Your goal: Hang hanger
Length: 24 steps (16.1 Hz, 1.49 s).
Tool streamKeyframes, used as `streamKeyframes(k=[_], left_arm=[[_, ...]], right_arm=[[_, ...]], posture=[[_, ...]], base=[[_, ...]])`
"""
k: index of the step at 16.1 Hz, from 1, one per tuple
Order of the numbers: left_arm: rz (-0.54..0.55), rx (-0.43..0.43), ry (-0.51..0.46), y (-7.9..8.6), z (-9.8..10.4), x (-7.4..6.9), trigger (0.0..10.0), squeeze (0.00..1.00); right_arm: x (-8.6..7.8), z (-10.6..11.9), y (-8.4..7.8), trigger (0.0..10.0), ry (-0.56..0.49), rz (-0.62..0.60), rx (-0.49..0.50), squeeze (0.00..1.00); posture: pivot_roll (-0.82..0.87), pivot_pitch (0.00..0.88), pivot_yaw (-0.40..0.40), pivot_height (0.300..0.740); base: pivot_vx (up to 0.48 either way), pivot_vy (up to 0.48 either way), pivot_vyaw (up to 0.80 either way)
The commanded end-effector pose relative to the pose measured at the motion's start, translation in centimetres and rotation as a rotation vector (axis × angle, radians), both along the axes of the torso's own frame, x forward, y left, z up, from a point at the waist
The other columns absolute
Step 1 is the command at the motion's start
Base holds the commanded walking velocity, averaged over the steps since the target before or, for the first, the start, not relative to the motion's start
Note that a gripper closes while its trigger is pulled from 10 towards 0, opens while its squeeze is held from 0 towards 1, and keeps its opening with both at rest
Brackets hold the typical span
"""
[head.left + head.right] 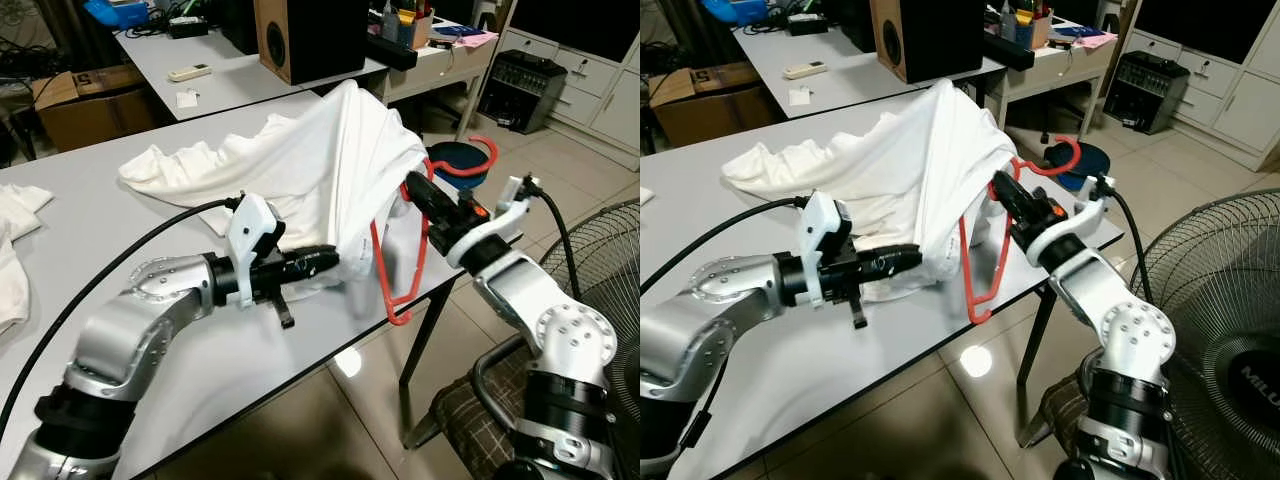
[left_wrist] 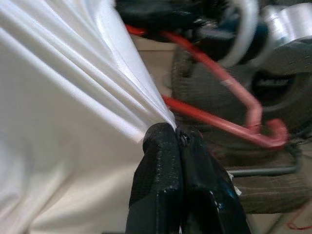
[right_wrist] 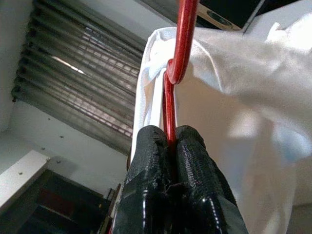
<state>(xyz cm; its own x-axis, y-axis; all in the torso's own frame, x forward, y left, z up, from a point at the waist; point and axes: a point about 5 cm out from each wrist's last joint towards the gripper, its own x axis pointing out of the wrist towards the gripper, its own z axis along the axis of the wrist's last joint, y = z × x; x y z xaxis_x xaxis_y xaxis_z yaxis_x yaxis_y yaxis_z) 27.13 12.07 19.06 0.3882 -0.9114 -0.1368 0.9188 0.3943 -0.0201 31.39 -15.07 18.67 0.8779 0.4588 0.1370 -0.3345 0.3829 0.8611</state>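
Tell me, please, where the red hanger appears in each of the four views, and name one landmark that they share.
Left eye view: red hanger at the table's right edge, partly under the white shirt.
Right eye view: hanger near centre, past the table edge.
Left wrist view: hanger crosses beyond the left pincer.
Right wrist view: hanger rises from the right pincer.
Shared landmark: the white shirt.

One red hanger (image 1: 400, 265), one white shirt (image 1: 300, 170) draped over it, two grippers: left (image 1: 325, 262) and right (image 1: 415, 188). Two grey tables: near (image 1: 90, 260), far (image 1: 230, 75). One speaker (image 1: 310, 35), one fan (image 1: 605, 270) right.
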Motion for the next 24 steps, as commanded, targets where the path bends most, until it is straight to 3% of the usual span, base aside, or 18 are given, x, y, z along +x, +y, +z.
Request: streamKeyframes(k=[1,5,8,11,14,18,21,24], left_arm=[[-0.096,-0.017,0.058,-0.2,0.1,-1.1,0.0,0.0],[-0.162,-0.039,0.131,-1.0,-0.4,-1.8,0.0,0.0],[-0.184,-0.123,0.182,-2.9,-0.7,-1.5,0.0,0.0],[-0.18,-0.241,0.181,-4.5,1.0,-0.7,0.0,0.0],[-0.168,-0.347,0.15,-4.9,3.1,-0.1,0.0,0.0],[0.058,-0.296,-0.006,-2.2,5.1,3.4,0.0,0.0],[0.196,-0.262,-0.095,-0.3,6.5,5.5,0.0,0.0],[0.237,-0.191,-0.155,1.2,7.1,6.4,0.0,0.0]], right_arm=[[0.9,1.3,-0.8,10.0,-0.059,-0.08,0.01,0.0],[2.3,1.5,-1.5,10.0,-0.057,-0.19,0.022,0.0],[3.8,1.7,-1.6,10.0,-0.052,-0.262,0.109,0.0],[4.6,1.5,0.1,10.0,-0.067,-0.232,0.064,0.0],[4.7,0.9,1.7,10.0,-0.082,-0.192,-0.015,0.0],[2.5,0.6,3.9,10.0,-0.165,-0.039,-0.194,0.0],[0.9,0.7,4.0,10.0,-0.169,0.012,-0.198,0.0],[-0.1,1.3,3.3,10.0,-0.155,0.0,-0.162,0.0]], posture=[[0.04,0.0,-0.002,0.74],[0.04,0.0,0.0,0.74],[0.04,0.0,-0.001,0.74],[0.05,0.0,-0.012,0.74],[0.06,0.0,-0.016,0.74],[0.06,0.0,-0.019,0.74],[0.05,0.0,-0.015,0.74],[0.04,0.0,-0.004,0.74]], base=[[0.0,0.0,0.0],[0.0,0.0,0.0],[0.0,0.0,0.0],[0.0,0.0,0.0],[0.0,0.0,0.0],[0.0,0.0,0.0],[0.0,0.0,0.0],[0.0,0.0,0.0]])
